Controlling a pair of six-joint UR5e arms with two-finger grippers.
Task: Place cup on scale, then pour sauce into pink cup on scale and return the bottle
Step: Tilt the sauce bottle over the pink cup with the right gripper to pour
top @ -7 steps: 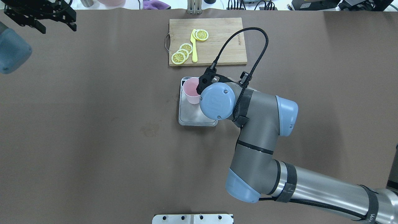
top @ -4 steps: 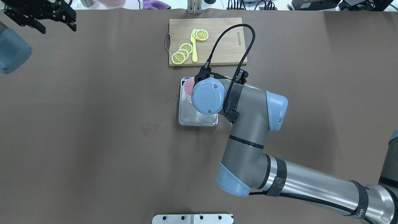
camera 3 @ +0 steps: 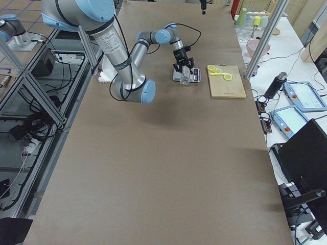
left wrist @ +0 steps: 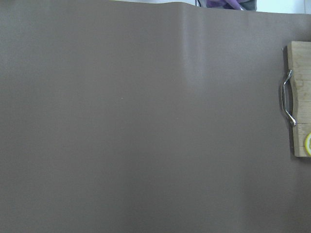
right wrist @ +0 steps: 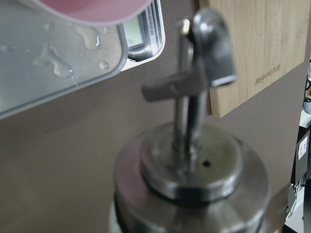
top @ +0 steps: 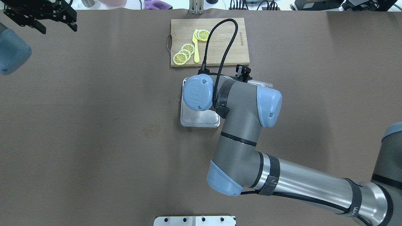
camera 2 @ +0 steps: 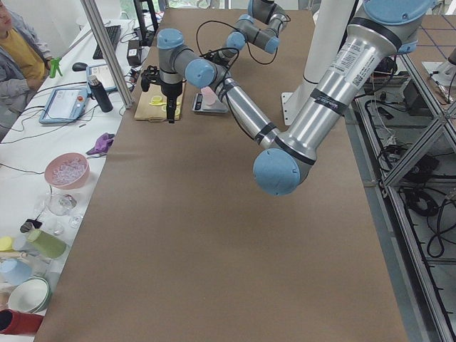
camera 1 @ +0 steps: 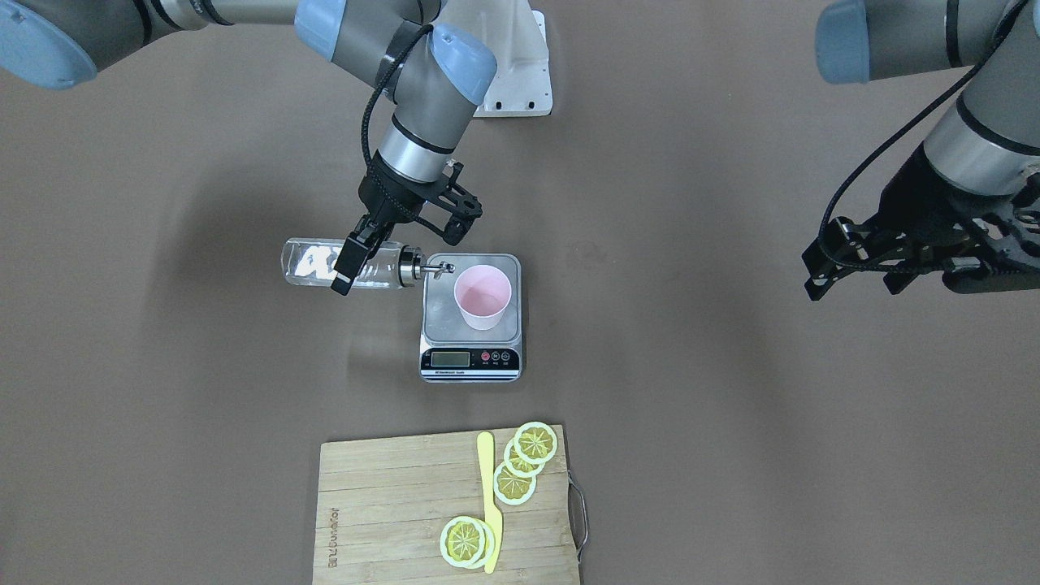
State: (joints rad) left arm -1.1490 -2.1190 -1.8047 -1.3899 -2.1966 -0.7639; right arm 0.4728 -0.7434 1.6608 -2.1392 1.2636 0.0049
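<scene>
Clear glass bottle [camera 1: 305, 262] lay sideways in your right jaws, spout [camera 1: 435, 267] near pale pink cup [camera 1: 483, 297]; left jaws gaped.

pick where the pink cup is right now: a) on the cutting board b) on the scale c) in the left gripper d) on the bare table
B, the cup stands upright on the steel platform of the scale, next to the spout of the bottle.
</scene>
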